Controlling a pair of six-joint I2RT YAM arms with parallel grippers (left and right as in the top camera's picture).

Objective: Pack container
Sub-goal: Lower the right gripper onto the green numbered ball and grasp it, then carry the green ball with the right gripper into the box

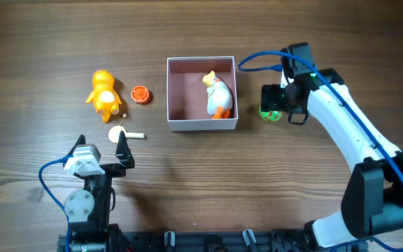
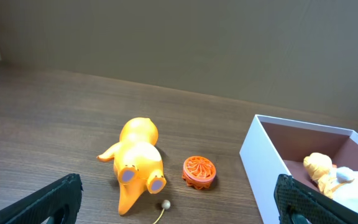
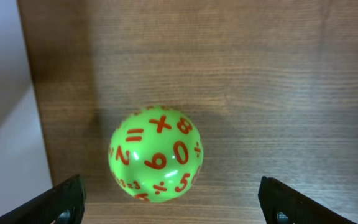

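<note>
Right fingers (image 3: 61,202) flank green ball (image 3: 156,154) beside container (image 1: 202,126).

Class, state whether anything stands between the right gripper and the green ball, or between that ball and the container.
Nothing visible separates the open right gripper from the green ball. Between that ball and the container interior stands only the container's own near wall.

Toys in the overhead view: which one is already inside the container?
The white bird toy with orange feet: it lies inside the container. The orange animal, orange disc and green ball lie outside it.
</note>
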